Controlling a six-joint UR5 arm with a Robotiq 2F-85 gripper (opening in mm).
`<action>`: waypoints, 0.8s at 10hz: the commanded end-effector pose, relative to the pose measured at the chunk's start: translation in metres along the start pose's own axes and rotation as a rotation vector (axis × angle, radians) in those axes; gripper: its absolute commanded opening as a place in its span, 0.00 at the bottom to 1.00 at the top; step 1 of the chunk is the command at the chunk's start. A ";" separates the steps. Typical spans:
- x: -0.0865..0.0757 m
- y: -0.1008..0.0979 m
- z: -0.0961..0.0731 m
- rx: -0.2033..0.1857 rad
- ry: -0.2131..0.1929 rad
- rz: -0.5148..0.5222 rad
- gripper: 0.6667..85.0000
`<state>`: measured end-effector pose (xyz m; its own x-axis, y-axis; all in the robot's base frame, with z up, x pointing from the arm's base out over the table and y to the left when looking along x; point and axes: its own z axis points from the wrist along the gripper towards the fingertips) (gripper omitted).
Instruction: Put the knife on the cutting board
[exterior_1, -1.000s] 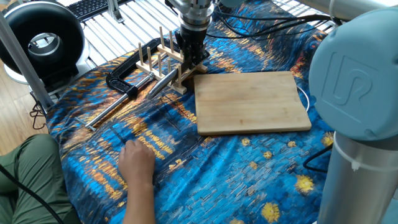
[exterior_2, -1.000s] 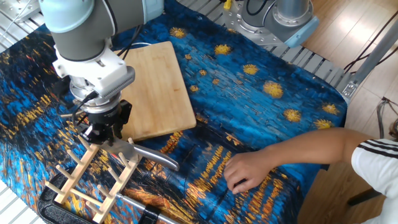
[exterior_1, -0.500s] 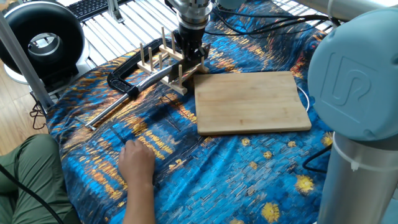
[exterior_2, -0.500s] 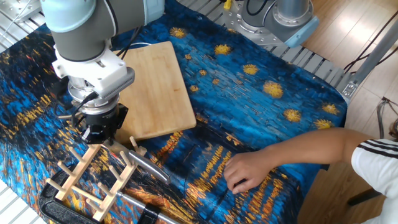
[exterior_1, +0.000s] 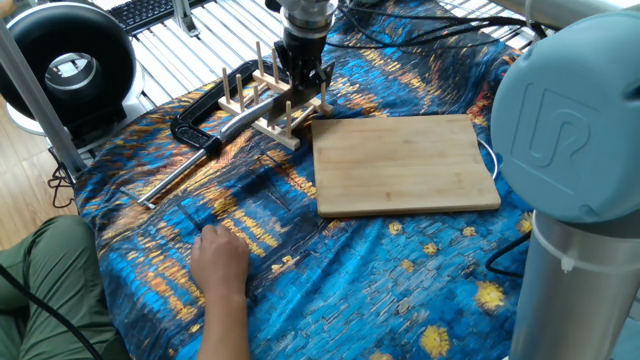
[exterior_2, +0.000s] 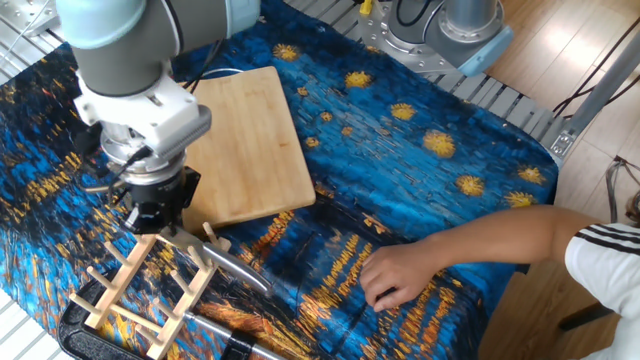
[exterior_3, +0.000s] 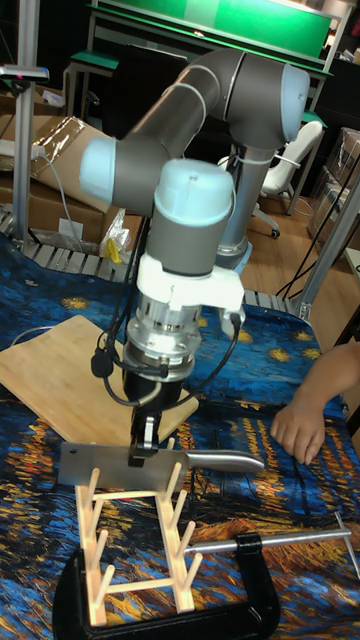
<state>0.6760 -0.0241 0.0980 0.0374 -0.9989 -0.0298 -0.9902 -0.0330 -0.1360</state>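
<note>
Where the tall fixed view shows the knife (exterior_3: 150, 463) whole, blade edge down above the peg rack (exterior_3: 135, 540), one table view hides most of its blade. The gripper (exterior_3: 143, 447) is closed on the blade's top edge. Beside the rack, the cutting board (exterior_1: 405, 163) lies bare. A black clamp (exterior_3: 170, 590) lies on the rack's other side.

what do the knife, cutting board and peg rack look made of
Knife: bare metal, likely steel, uniform silver with a glint on the handle. Cutting board: light tan, probably bamboo, fine straight grain, matte. Peg rack: pale unfinished wood dowels and rails.
</note>
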 end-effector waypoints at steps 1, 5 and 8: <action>-0.001 -0.002 -0.031 -0.018 -0.014 0.037 0.00; -0.004 0.005 -0.073 -0.048 0.022 0.163 0.00; 0.001 0.012 -0.094 -0.052 0.073 0.249 0.00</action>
<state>0.6595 -0.0267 0.1690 -0.1378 -0.9905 -0.0027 -0.9868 0.1375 -0.0854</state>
